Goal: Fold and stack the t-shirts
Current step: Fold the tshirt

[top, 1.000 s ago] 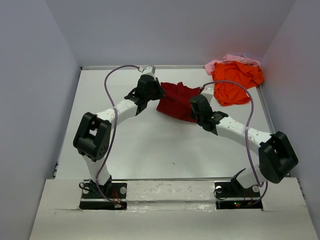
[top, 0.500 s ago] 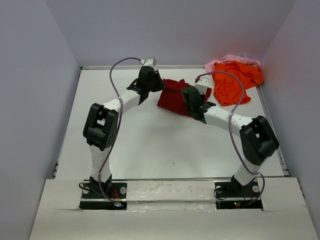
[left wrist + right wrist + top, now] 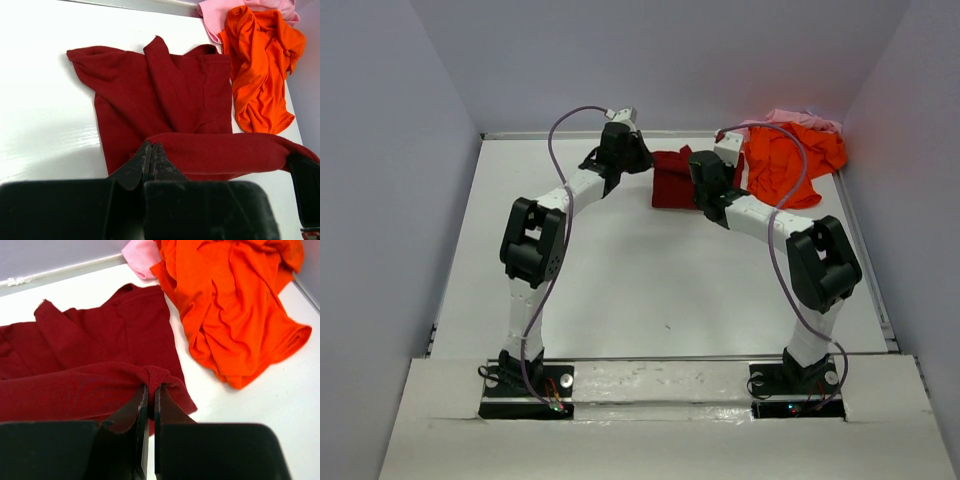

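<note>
The maroon t-shirt (image 3: 673, 180) lies at the back middle of the table, its near edge lifted and carried over the rest. My left gripper (image 3: 150, 146) is shut on that raised hem at its left end; the shirt (image 3: 165, 95) spreads beyond it. My right gripper (image 3: 150, 386) is shut on the hem's right end, a knot of cloth pinched between its fingers, with the shirt (image 3: 95, 340) beyond. In the top view the left gripper (image 3: 642, 163) and right gripper (image 3: 698, 186) stand over the shirt. The orange t-shirt (image 3: 785, 165) lies crumpled at back right on the pink t-shirt (image 3: 775, 119).
The back wall edge (image 3: 670, 134) runs just behind the shirts. The right wall (image 3: 895, 180) stands close to the orange shirt. White tabletop (image 3: 650, 290) stretches between the arms toward the near edge.
Both grippers have moved toward the back wall with the maroon shirt's near hem, folding it over itself. The shirt's outline on the table has become shorter and more compact.
</note>
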